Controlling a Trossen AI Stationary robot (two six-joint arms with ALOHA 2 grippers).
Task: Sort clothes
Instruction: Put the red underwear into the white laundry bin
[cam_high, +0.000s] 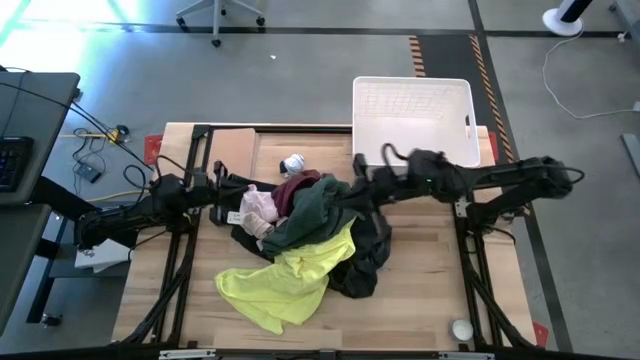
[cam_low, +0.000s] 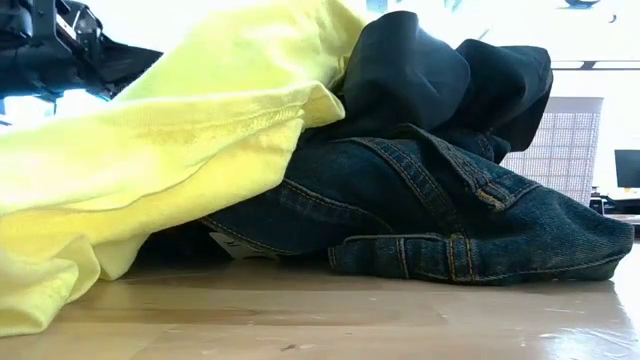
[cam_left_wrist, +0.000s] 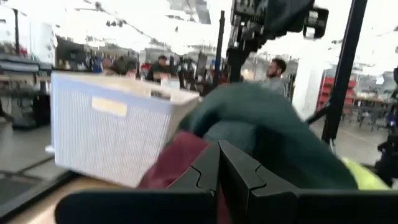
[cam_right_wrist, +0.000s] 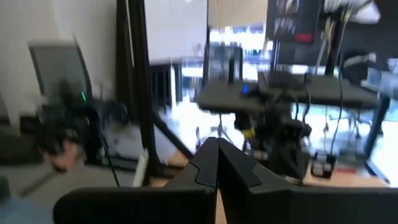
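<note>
A pile of clothes lies mid-table: a neon yellow garment (cam_high: 290, 280) at the near side, a dark green one (cam_high: 315, 210) on top, a maroon one (cam_high: 295, 188), a pale pink one (cam_high: 257, 208), and black cloth and dark jeans (cam_low: 450, 230) at the right. My left gripper (cam_high: 232, 188) is shut at the pile's left side, its tips (cam_left_wrist: 219, 155) in front of the maroon garment (cam_left_wrist: 180, 162). My right gripper (cam_high: 362, 180) is shut (cam_right_wrist: 216, 155) over the pile's far right edge, above the green garment (cam_left_wrist: 261, 124). My left gripper's shut fingertips point level from the table's left at the maroon garment; I cannot tell whether they touch it. My right gripper shows no cloth between its shut fingers; I cannot tell whether it touches the green garment below it.
A white basket (cam_high: 415, 120) stands at the table's far right, just behind my right arm; it also shows in the left wrist view (cam_left_wrist: 106, 134). A small white-grey ball (cam_high: 293, 163) lies behind the pile, another (cam_high: 461, 328) near the front right corner. People stand in the room beyond.
</note>
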